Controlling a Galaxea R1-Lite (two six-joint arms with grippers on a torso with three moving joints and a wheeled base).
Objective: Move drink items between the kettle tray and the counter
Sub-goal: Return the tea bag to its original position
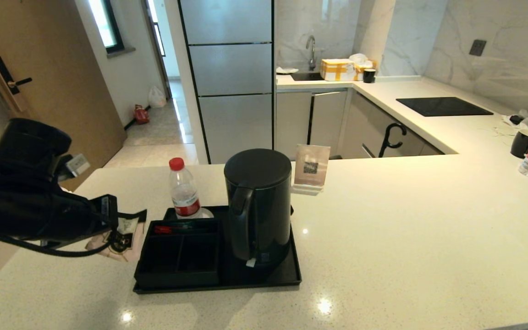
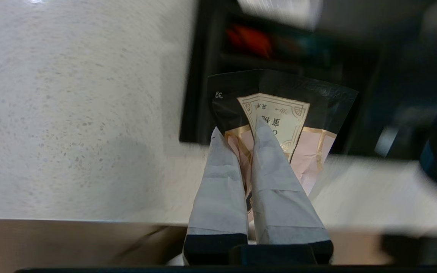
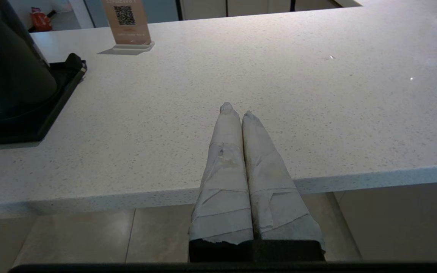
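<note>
The flat pale-pink tea sachet (image 2: pixel 275 113) is clamped between the left fingers (image 2: pixel 275 182); release onto the speckled worktop (image 2: pixel 70 113) beneath them seems next.

Tea sachet (image 2: pixel 279 113) lower part hidden behind end effector fingers (image 2: pixel 218 189); tray (image 2: pixel 195 94) blurred.

A home kitchen: L-shaped off-white speckled stone bench (image 1: pixel 383 220), black glass induction hob (image 1: pixel 442 106), chrome sink tap (image 1: pixel 310 48), tall steel-grey refrigerator (image 1: pixel 229 78), white marble-patterned wall (image 1: pixel 511 41).

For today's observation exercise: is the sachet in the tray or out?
Out: the left end effector holds the sachet above the counter.
</note>
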